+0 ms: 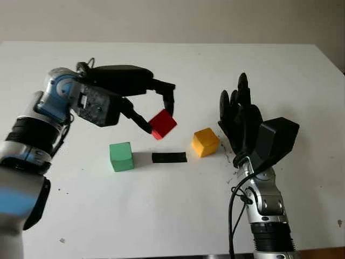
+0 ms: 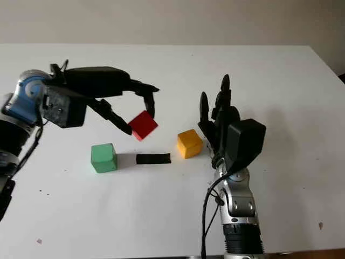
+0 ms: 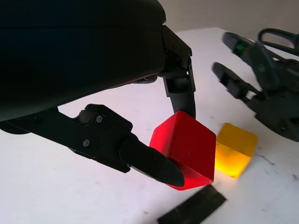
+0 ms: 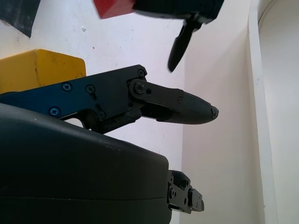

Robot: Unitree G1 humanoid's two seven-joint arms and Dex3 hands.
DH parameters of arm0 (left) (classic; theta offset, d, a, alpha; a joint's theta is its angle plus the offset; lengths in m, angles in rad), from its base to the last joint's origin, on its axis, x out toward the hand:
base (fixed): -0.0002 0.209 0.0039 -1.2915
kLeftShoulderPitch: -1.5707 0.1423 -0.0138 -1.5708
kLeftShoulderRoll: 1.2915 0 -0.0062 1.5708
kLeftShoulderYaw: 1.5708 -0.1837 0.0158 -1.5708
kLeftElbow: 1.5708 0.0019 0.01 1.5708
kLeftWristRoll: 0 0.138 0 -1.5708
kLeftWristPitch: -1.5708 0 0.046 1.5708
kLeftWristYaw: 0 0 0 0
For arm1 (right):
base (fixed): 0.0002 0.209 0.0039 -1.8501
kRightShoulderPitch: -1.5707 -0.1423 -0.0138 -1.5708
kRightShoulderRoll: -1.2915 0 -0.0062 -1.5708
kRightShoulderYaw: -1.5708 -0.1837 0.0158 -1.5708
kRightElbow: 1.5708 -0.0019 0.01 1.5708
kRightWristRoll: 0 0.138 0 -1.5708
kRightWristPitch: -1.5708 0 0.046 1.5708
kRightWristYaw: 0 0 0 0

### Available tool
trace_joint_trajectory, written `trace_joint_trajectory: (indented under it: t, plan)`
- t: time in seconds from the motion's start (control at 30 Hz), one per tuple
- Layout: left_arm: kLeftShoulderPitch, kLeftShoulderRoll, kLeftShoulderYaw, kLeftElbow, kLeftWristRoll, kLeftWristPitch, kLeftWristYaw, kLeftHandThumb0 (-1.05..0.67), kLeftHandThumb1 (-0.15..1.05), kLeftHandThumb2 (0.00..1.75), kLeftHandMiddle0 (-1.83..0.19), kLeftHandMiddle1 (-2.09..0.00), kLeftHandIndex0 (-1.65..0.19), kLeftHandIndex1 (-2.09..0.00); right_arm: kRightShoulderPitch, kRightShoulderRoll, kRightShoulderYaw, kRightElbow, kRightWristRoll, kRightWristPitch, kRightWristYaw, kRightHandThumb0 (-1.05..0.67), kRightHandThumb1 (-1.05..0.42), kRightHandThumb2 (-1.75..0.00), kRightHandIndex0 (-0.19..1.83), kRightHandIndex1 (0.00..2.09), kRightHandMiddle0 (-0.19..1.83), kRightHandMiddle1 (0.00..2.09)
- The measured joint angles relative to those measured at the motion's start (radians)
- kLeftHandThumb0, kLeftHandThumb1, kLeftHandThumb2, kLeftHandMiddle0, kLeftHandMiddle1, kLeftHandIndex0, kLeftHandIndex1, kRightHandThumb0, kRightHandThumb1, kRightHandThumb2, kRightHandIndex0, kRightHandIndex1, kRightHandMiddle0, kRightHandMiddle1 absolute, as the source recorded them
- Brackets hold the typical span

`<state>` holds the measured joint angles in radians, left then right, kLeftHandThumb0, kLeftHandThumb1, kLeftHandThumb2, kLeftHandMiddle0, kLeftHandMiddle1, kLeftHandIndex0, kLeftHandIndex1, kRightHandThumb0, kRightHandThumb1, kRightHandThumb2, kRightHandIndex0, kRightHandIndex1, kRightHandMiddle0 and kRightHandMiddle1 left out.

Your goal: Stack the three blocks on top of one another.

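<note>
Your left hand (image 1: pixel 153 110) gripped the red plastic cube (image 1: pixel 163 123) aloft; the green cube (image 1: pixel 121 156) at eight o'clock and yellow cube (image 1: pixel 205 142) at four sat unstacked. Your right hand (image 1: pixel 241 121) was open.

Soft, even daylight; faint shadows lie under the blocks (image 1: pixel 121 156), and the close wrist views blur slightly.

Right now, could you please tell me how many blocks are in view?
3. The red cube-shaped block is held above the white table in the left hand; the green cube-shaped block and yellow cube-shaped block sit on the table, apart.
</note>
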<state>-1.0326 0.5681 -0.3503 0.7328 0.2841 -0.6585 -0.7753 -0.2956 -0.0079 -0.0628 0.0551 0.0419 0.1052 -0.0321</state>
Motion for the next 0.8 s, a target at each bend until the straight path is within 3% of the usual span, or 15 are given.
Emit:
trace_joint_trajectory:
  t: [0.33,0.8]
  plan:
    - [0.019,-0.057,-0.012,0.036,0.032,-0.036,-0.005,-0.44,1.02,0.05,-0.19,-0.06,-0.36,-1.43,0.000,0.004,0.009,-0.019,-0.005,0.012,-0.014,-0.54,-1.05,-0.60,-0.19,0.05,-0.18,0.05]
    - [0.028,-0.088,-0.027,0.124,0.073,-0.069,0.008,-0.41,1.00,0.05,-0.17,-0.05,-0.39,-1.37,0.001,0.003,0.009,-0.023,-0.007,0.011,-0.020,-0.54,-1.05,-0.59,-0.19,0.05,-0.17,0.05]
